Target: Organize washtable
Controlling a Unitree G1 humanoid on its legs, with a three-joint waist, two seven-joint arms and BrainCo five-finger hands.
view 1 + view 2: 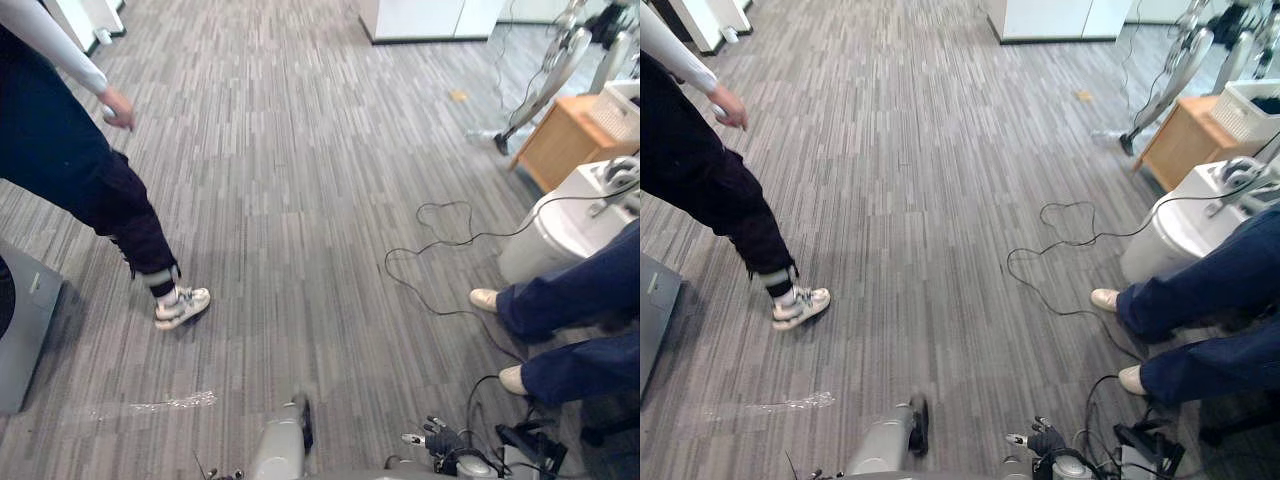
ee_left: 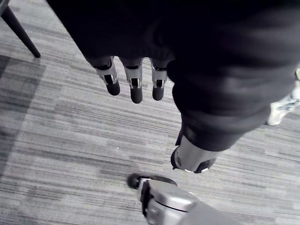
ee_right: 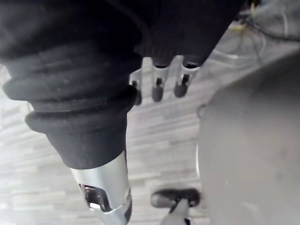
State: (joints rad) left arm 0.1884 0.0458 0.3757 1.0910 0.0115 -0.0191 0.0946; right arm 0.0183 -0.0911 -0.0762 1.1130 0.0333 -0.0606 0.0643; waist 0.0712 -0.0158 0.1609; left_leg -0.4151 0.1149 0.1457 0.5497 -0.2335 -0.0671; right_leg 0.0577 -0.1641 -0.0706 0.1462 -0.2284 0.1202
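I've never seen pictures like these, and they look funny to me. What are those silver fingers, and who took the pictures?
A walking robot took them. The two wide pictures come from cameras in its head, looking down at the grey carpet floor. A person in dark trousers is walking on its left. Another person's blue legs are on its right, near a wooden cabinet with a white basket that seems to sit on it. The two close pictures come from cameras on the robot's wrists. The silver fingers are its left hand and right hand. Both hang above the floor with straight fingers and hold nothing.
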